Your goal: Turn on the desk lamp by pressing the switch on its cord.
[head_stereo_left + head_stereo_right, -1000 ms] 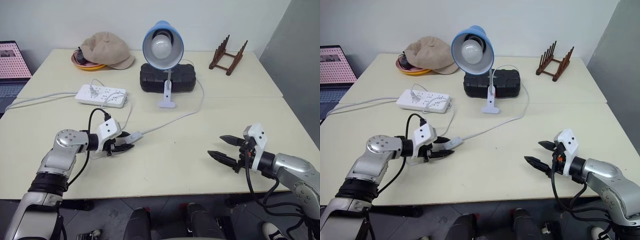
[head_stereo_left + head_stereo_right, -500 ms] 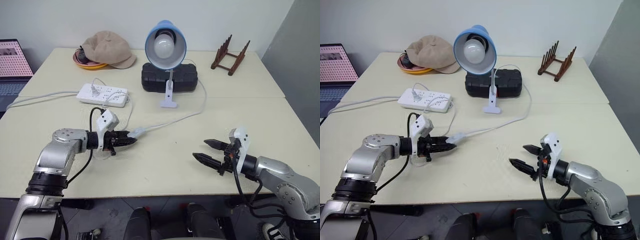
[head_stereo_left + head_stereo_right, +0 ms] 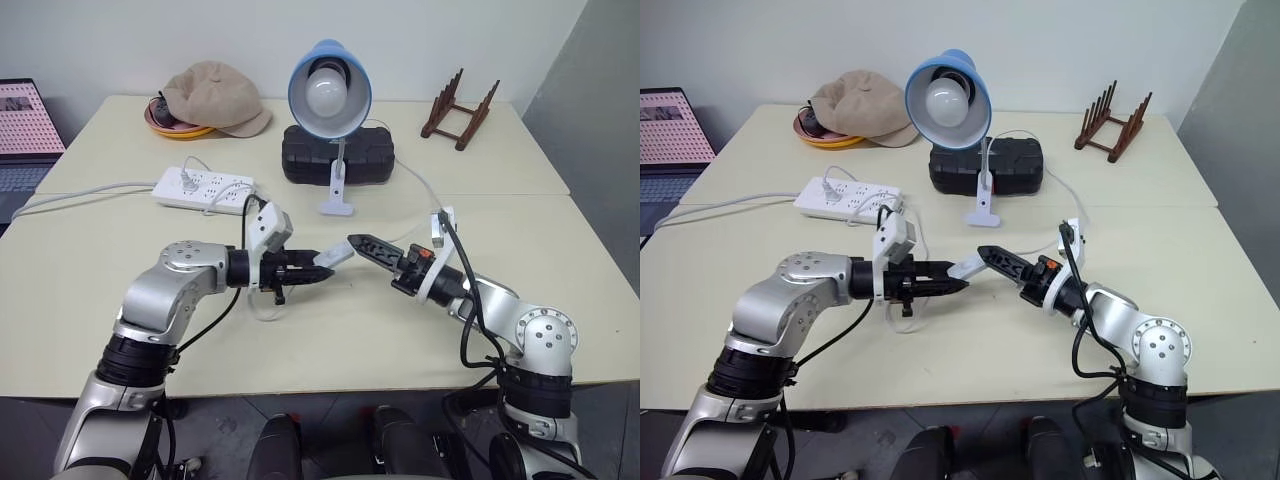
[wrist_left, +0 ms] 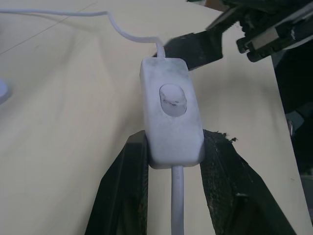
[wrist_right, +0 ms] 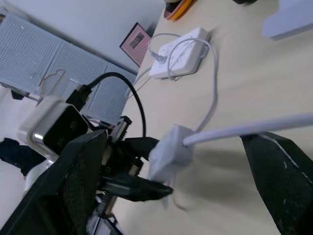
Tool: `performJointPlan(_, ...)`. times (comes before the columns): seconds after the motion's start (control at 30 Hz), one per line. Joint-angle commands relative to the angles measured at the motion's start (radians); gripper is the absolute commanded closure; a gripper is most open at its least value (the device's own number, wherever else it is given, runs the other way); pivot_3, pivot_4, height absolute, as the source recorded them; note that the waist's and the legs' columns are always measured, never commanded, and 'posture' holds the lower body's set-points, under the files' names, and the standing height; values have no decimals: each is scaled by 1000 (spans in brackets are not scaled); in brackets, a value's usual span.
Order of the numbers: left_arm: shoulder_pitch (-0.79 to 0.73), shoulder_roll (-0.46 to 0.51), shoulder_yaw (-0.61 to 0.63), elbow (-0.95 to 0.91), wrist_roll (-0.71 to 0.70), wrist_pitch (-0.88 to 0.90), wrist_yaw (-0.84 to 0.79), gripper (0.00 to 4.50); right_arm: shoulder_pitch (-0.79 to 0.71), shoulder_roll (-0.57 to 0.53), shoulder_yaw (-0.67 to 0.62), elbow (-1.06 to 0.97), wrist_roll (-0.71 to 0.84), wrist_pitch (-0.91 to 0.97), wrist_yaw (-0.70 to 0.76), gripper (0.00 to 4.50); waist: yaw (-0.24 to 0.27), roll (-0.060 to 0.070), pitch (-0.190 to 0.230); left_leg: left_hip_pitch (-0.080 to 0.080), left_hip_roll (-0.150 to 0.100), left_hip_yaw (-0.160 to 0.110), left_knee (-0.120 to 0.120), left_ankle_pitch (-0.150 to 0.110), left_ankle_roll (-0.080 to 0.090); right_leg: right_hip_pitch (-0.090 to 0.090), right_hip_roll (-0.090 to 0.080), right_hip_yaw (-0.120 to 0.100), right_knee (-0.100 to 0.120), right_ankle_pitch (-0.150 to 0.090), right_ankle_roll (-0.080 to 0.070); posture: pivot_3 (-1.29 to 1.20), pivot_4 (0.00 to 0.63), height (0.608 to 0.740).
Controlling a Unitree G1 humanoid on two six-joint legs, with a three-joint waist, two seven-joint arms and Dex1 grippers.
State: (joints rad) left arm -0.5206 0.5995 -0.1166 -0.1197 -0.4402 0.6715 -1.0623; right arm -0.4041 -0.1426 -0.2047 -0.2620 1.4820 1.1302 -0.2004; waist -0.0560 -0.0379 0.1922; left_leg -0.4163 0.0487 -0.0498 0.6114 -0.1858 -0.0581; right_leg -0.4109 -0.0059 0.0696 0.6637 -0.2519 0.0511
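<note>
The desk lamp (image 3: pixel 328 88) stands clipped at the back middle of the table, its blue shade facing me and its bulb dark. My left gripper (image 4: pixel 173 144) is shut on the near end of the white switch (image 4: pixel 171 112) and holds it well above the table, rocker button up. The thin white cord (image 4: pixel 122 32) runs on from the switch's far end towards the lamp. My right gripper (image 5: pixel 171 142) is open, its black fingers (image 5: pixel 80 181) wide apart on either side of the switch (image 5: pixel 168 152) without touching it. In the left eye view the two grippers meet tip to tip at the switch (image 3: pixel 337 253).
A white power strip (image 3: pixel 203 190) with plugs and cables lies at the left. A black case (image 3: pixel 335 157) sits behind the lamp's clip. A tan cap (image 3: pixel 213 98) covers an orange dish at the back left, a wooden rack (image 3: pixel 457 108) stands at the back right, and a laptop (image 3: pixel 25 120) sits far left.
My left gripper closed on the switch and carried it up and to the right. My right gripper swung left, rose and rolled, staying open, so its fingers now flank the switch.
</note>
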Motion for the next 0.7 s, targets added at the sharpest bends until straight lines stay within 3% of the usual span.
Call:
performJointPlan(0.03,-3,-6,10,-48,-7,-24,15,3362,-12,2,38,-9,75,-20,-58,0,0,0,0,0,0,0,0,0,0,0,0,0,0,0,0,0,150,740)
performJointPlan(0.57,29,-19,11,-66,-12,-52,43,3362,-33,-16,123,34,106,-69,-90,0,0,0,0,0,0,0,0,0,0,0,0,0,0,0,0,0,150,740)
performJointPlan(0.7,23,-29,12,-70,-16,-43,53,3362,-29,-24,126,35,104,-76,-95,854,0,0,0,0,0,0,0,0,0,0,0,0,0,0,0,0,150,740)
